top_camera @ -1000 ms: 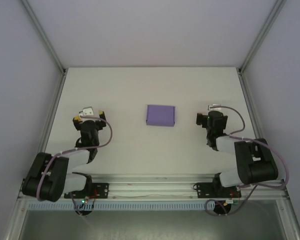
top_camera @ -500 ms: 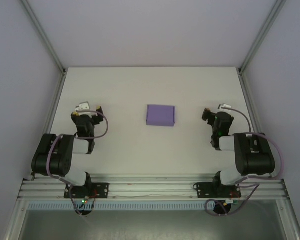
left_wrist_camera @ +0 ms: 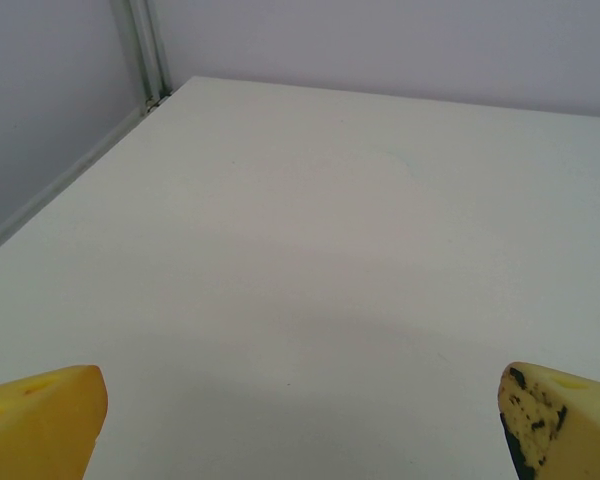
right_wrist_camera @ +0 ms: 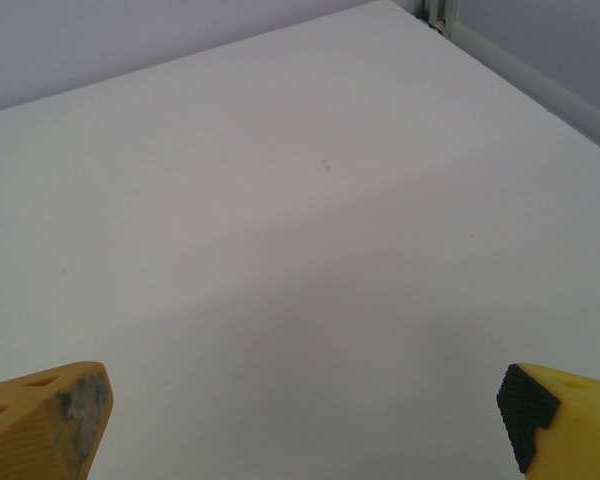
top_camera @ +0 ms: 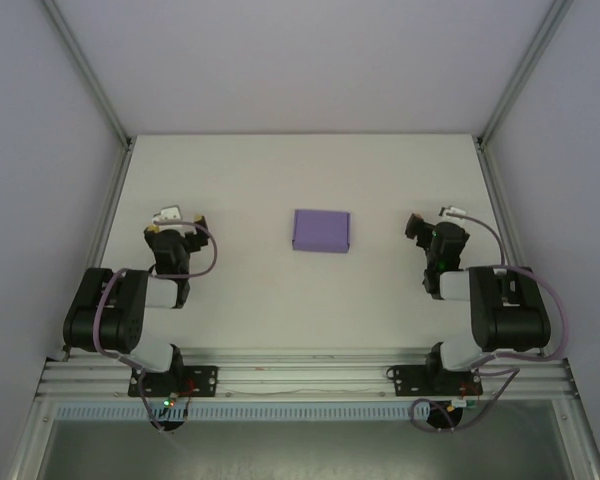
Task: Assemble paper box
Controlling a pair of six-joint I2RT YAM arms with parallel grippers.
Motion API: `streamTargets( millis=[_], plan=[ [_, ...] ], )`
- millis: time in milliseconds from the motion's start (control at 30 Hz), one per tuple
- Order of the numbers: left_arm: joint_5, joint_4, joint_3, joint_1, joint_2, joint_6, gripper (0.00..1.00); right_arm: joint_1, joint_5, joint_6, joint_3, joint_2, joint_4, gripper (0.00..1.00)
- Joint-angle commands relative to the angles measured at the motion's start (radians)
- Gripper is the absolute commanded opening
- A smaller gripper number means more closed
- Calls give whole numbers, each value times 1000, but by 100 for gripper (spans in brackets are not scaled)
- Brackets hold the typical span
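Observation:
The paper box (top_camera: 321, 230) is a small closed purple rectangle lying flat in the middle of the white table, seen from the top camera. My left gripper (top_camera: 175, 222) sits well to its left, close to its base. My right gripper (top_camera: 432, 226) sits about as far to its right. Both stand open with only bare table between the yellow fingertips (left_wrist_camera: 42, 420) (right_wrist_camera: 40, 418). Neither gripper touches the box.
The white table (top_camera: 300, 180) is walled by pale panels and aluminium posts (top_camera: 88, 75) at the back corners. A metal rail (top_camera: 300, 375) with both arm bases runs along the near edge.
A second ago both arms reached slightly less far out; they have since moved a little away from their bases, and the right one has settled a little more since. The box has not moved.

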Motion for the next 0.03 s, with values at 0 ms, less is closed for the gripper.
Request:
streamTargets(
  millis=[0],
  plan=[
    [8,-10,11,0,-8,-6,100,-2,-1,12,14,-14,-5,100]
  ],
)
